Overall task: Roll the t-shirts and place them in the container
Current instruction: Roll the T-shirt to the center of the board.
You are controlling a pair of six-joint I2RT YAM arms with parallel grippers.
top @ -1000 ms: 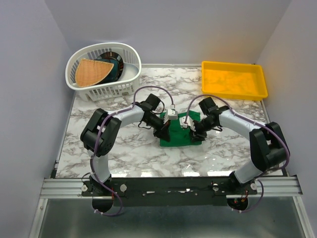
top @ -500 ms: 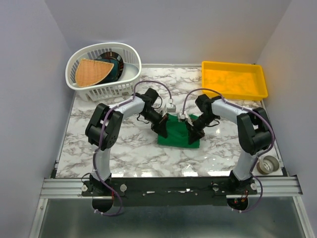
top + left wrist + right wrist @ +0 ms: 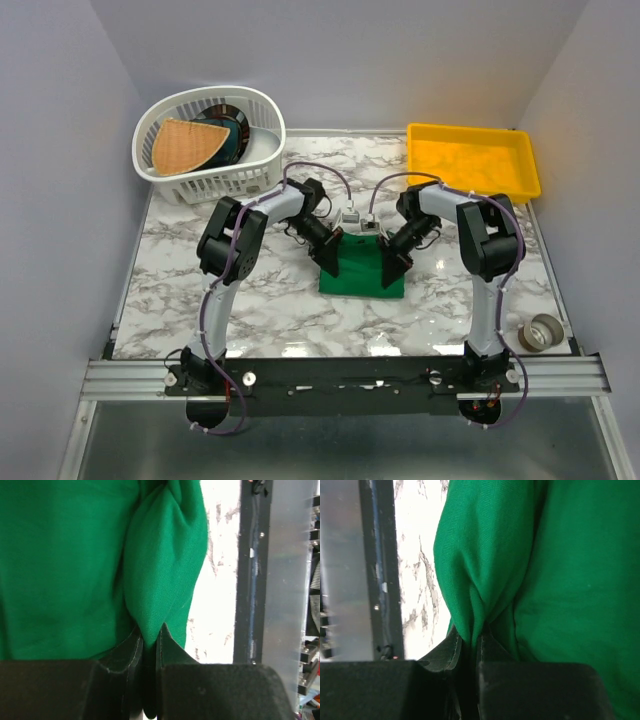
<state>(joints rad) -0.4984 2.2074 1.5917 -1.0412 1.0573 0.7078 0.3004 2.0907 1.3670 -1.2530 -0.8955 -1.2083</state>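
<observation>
Gripping from both sides the plain emerald-green t-shirt of soft thin fabric (image 3: 360, 277), on the white, grey-veined marble worktop (image 3: 260, 300), around its middle. Showing as a folded, roughly rectangular bundle, with the long axis running left to right across the worktop and the straight near edge facing the arm bases.

Pinching the bundle's left edge with the left gripper (image 3: 330, 260), its 2 fingers (image 3: 131, 652) pressing together on a bunched, puffed fold of green cloth in the left wrist view. Pinching the right edge with the right gripper (image 3: 390, 266) in the same way, its 2 fingers (image 3: 451, 650) clamping a twisted pleat of the fabric. Touching the worktop along the near edge; cannot tell whether the pinched ends are lifting off it.

Sharing the worktop with 3 other things: a white oval slotted plastic basket (image 3: 215, 185) at the far left corner, holding a dark teal item with a tan wedge (image 3: 185, 145); a bright yellow rectangular plastic tray (image 3: 416, 160) at the far right corner; a small grey ring-shaped roll (image 3: 540, 332) at the near right edge. Lying well apart from the bundle, all 3, and outside the space between the 2 grippers.
</observation>
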